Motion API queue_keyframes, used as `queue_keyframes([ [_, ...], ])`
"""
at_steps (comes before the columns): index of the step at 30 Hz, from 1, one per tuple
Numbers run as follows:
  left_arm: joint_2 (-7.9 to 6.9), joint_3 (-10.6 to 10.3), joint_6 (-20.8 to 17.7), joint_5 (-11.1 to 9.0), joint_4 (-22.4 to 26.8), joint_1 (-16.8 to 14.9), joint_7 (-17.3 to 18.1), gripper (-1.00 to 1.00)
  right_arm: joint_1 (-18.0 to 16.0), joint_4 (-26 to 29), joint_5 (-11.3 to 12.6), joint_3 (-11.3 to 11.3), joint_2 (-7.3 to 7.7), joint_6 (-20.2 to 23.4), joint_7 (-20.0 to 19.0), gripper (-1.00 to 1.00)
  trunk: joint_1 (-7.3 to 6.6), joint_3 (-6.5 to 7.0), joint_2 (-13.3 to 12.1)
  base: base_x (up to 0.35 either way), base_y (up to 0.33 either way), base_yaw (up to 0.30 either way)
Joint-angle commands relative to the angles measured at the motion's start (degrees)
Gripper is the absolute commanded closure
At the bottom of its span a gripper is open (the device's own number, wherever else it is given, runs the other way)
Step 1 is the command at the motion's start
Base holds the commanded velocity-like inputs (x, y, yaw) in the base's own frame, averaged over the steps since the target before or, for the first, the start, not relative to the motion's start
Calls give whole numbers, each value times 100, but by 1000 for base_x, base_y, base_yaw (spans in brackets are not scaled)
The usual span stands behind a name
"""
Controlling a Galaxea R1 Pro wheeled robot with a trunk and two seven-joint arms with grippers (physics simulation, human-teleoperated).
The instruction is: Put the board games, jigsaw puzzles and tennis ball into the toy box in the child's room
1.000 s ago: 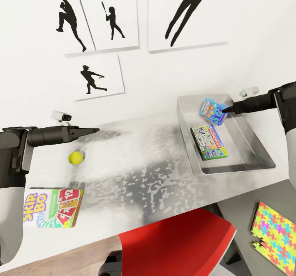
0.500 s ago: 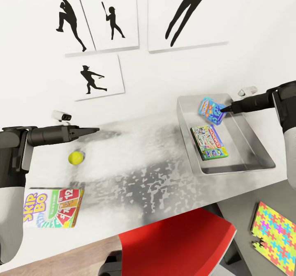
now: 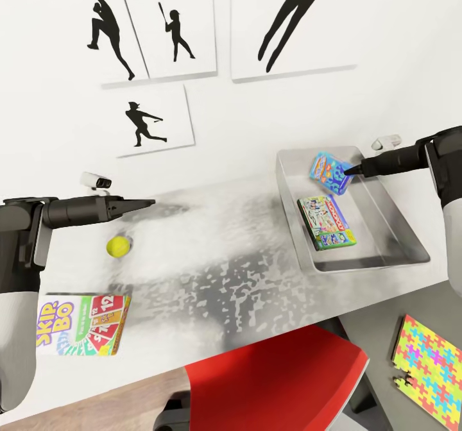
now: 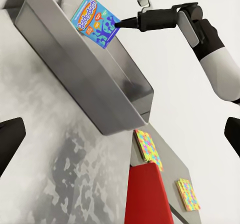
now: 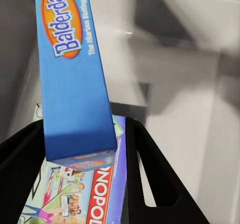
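My right gripper [image 3: 351, 170] is shut on the blue board game [image 3: 330, 172], holding it tilted over the far end of the grey toy box [image 3: 410, 251]. A green-edged board game [image 3: 327, 222] lies flat inside the box. On the pale table [image 3: 212, 251], the tennis ball [image 3: 118, 246] sits just below my left gripper [image 3: 146, 204], which is open, its fingers [image 4: 10, 144] wide apart. The SKIP-BO board game [image 3: 83, 325] lies at the front left. Two jigsaw puzzles [image 4: 149, 149] [image 4: 186, 194] rest on the lower dark section. The bed is out of view.
A red chair [image 3: 276, 380] stands pushed up to the table's front edge, between the SKIP-BO box and the puzzles. The white wall with black silhouette pictures [image 3: 157, 120] rises directly behind the table and the toy box.
Over the last second my right gripper barely moved, still holding the blue game. The left arm, ball and other boxes have not moved.
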State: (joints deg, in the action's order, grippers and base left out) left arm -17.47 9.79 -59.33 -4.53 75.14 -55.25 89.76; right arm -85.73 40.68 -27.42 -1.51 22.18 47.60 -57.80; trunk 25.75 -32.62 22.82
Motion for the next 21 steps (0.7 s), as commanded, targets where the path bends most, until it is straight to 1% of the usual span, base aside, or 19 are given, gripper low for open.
queue_keyframes([
  [1,-2,-2,-61,4,0,-3,24,-100,-5,4,-53,-16,-3,21,-51,100,3,-12,10,0,0,0],
  [15,-2,2,-61,4,0,-3,24,-100,-5,13,-42,-16,2,13,-61,100,3,-123,10,0,0,0],
  [21,-2,1,-61,4,0,-7,24,-100,17,36,-30,-29,14,-97,-102,100,3,-174,10,0,0,0],
])
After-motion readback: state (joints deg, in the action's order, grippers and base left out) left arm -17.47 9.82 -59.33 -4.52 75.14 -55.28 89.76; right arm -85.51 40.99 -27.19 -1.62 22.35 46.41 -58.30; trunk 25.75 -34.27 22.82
